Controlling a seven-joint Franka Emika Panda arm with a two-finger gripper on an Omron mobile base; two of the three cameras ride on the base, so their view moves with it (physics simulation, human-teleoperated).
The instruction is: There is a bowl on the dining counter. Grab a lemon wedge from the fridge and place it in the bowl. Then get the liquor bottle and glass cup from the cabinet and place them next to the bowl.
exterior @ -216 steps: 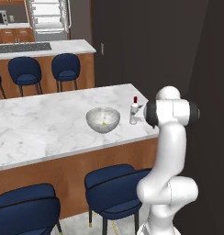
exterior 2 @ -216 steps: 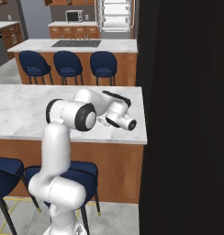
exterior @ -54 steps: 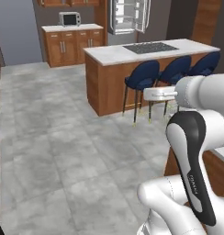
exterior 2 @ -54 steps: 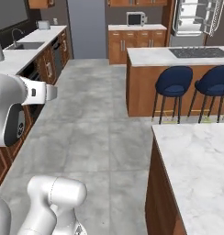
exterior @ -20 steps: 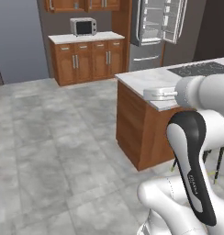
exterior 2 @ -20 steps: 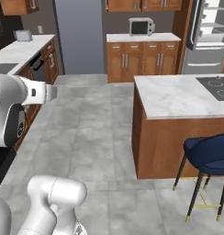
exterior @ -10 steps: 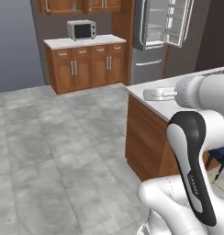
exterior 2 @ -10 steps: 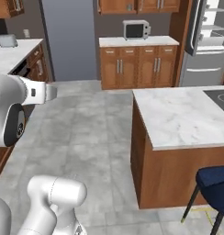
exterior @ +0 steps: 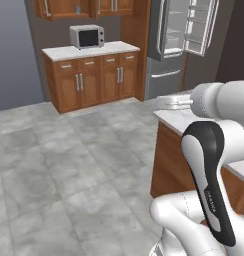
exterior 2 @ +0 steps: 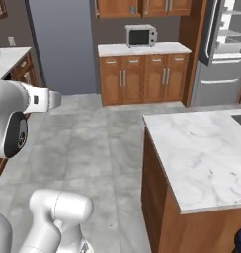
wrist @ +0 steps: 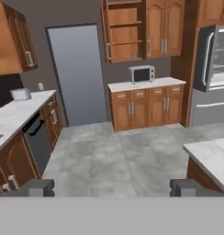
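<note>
Gripper (wrist: 112,187) hangs empty, fingertips spread wide, likely because the base is between pickups; cabinet (wrist: 124,31) above the microwave (wrist: 142,74) stands open ahead, probably holding the cup; fridge (exterior 2: 224,52) stands open at right.

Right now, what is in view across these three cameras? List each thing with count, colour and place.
Tall grey French-door fridge: one, doors open, white shelves inside, far right wall.
Silver microwave: one, on the white counter beside the fridge.
Brown wooden base cabinets: one run, under the microwave.
Brown wooden wall cabinets: one run above the microwave, one door open.
White marble-topped island: one, brown base, right foreground.
Silver toaster: one, left counter.
Grey tiled floor: centre.
Gripper: one, dark tips, open, holding nothing.
</note>
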